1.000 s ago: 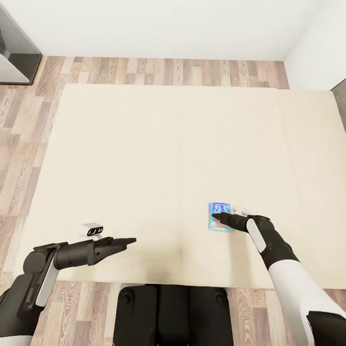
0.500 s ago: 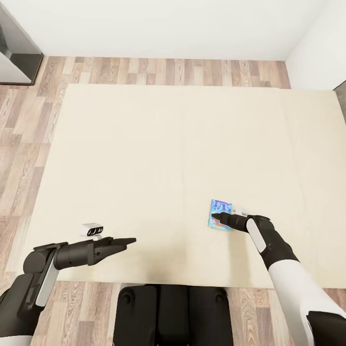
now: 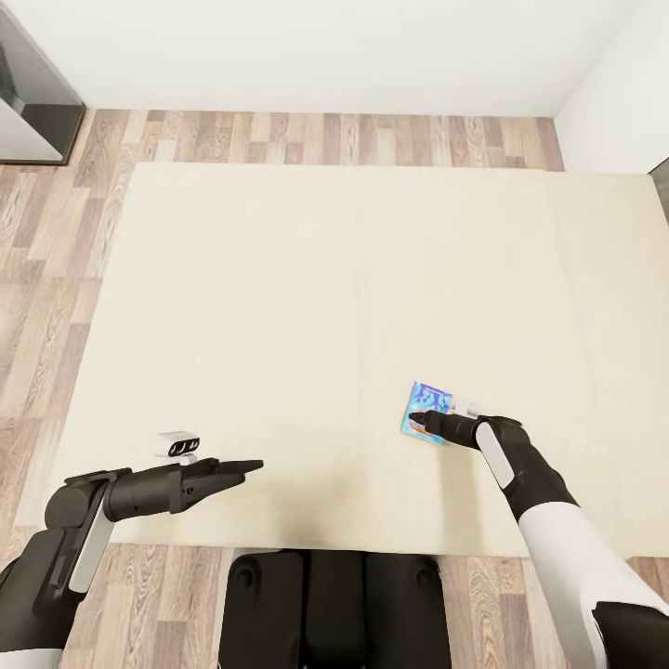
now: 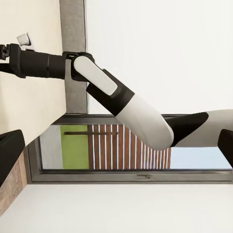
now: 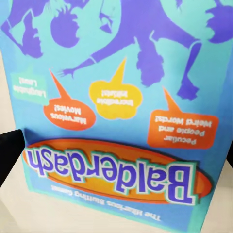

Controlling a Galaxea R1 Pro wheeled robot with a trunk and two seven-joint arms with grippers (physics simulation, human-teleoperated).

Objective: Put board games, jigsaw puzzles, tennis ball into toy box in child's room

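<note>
Balderdash board game (image 3: 426, 413) lies at the right tool (image 3: 429, 427) on the bed (image 3: 279, 279); left tool (image 3: 249, 465) together.

Right arm (image 4: 121, 104) crosses view – white wall, window (image 4: 131, 145) behind (slatted fence outside).

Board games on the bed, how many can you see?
1. The Balderdash board game lies on the cream bed near its front right, at the right gripper. Another may be out of view.
</note>
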